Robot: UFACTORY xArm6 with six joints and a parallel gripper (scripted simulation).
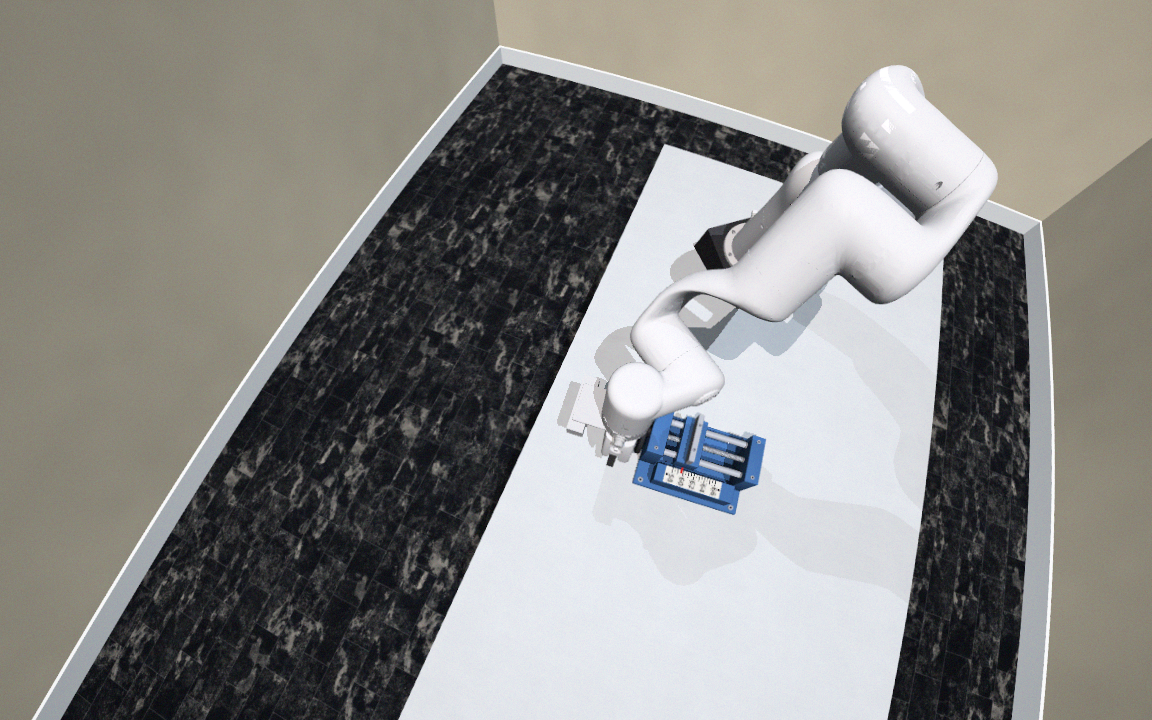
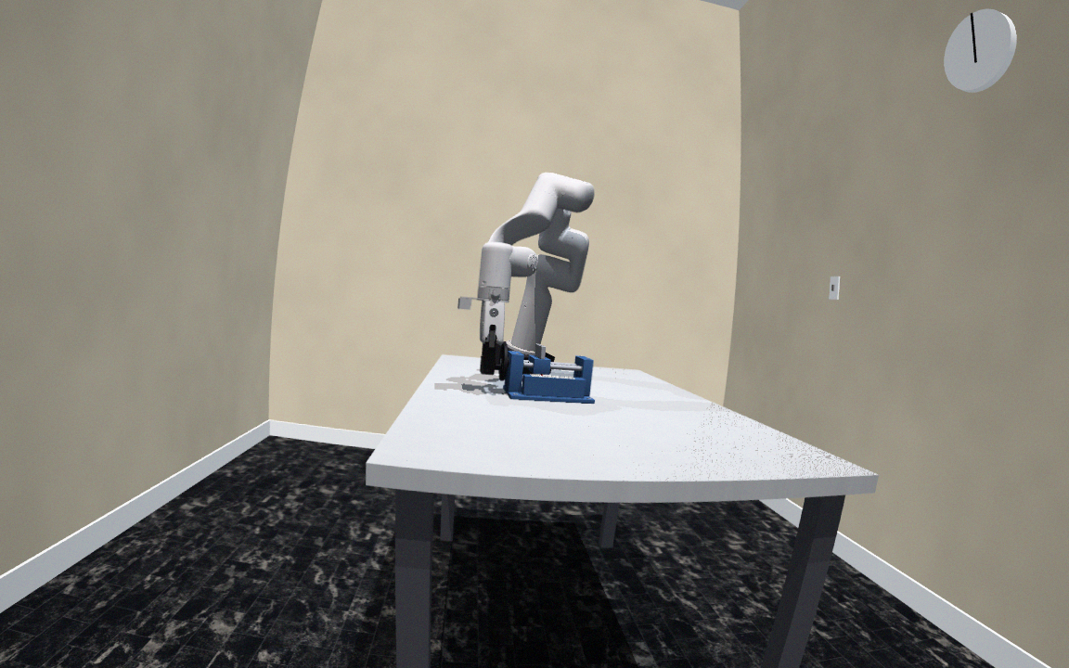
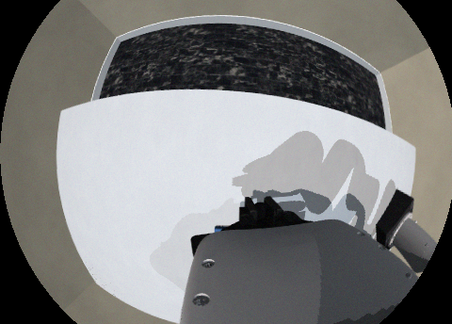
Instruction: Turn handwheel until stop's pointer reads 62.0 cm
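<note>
The end effector (image 2: 490,341) points straight down, pinching the black handwheel (image 2: 491,358) directly beneath it. The wheel sits at the near end of the blue fixture (image 2: 548,380) on the desk (image 2: 605,448); the screw's long axis runs level, away from the end effector.

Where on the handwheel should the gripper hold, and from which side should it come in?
Grip the black handwheel by the crank handle on its outer face, coming down from above. It stands upright on the end of the blue fixture, overhanging the table, so only its top and outer face seem free. The gripper is already shut on it there, pointing downward.
</note>
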